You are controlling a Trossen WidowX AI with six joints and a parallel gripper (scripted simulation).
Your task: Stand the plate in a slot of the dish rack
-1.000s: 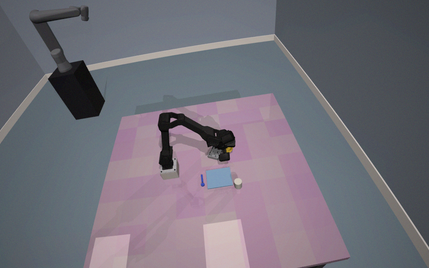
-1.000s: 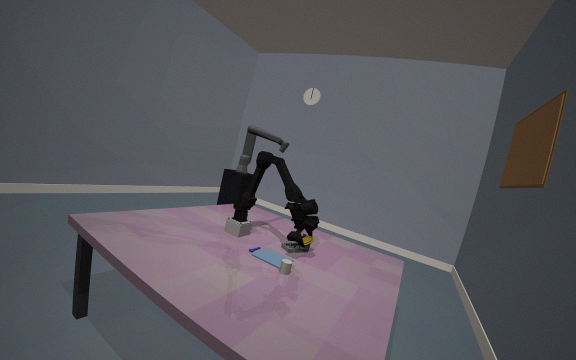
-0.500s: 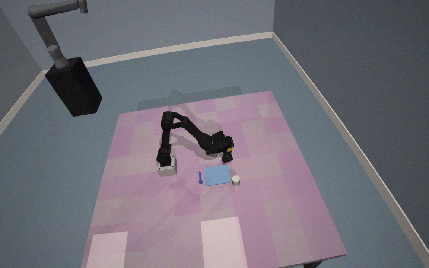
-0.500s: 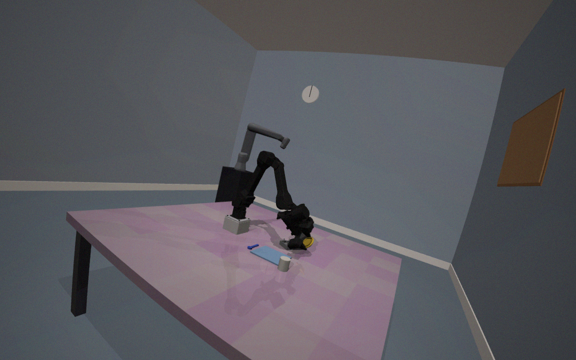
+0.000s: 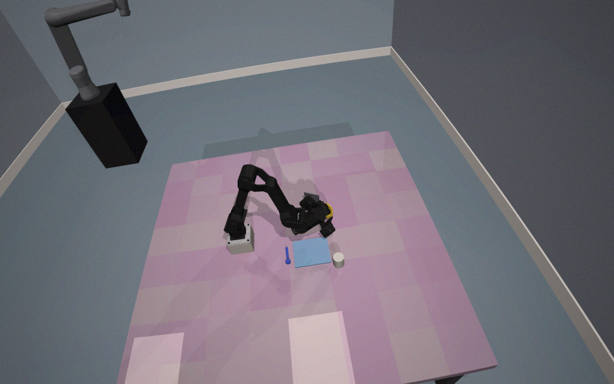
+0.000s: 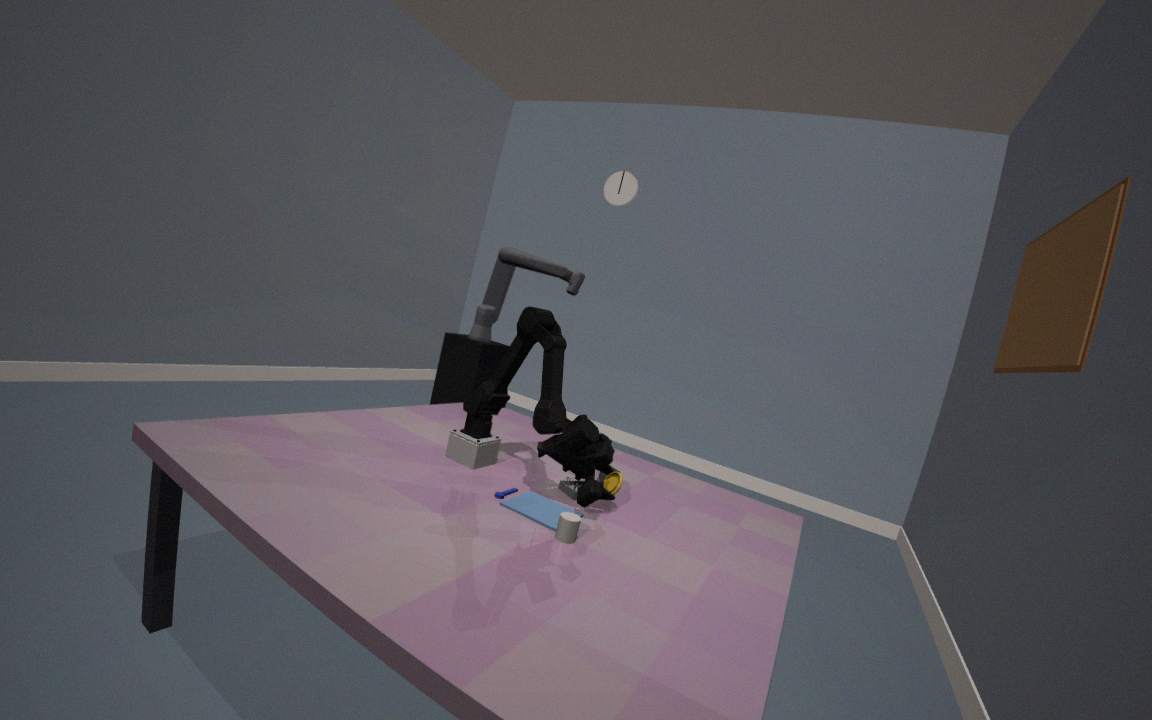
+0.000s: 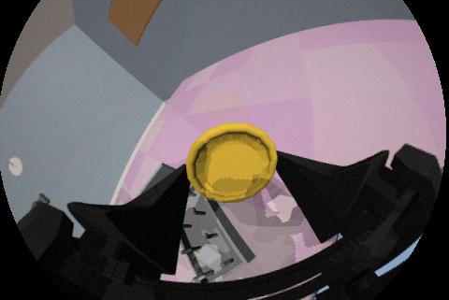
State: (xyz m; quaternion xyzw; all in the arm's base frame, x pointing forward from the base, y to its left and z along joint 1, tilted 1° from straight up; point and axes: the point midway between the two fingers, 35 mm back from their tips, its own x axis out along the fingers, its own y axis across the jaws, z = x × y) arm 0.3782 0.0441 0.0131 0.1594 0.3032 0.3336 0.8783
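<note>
One yellow plate (image 7: 232, 162) sits pinched on edge between the jaws, with the grey dish rack (image 7: 209, 235) just beneath. I'd lower slowly, keeping its rim lined up between the rails before letting go.

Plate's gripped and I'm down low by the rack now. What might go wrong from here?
1. The pincer holds the yellow plate by its edges only; a knock on the rack might twist it loose.
2. From above, the arm hides the rack, so lining up a slot rests on the wrist view alone.
3. The cup and blue mat sit close by; a wide retreat may hit them.
</note>
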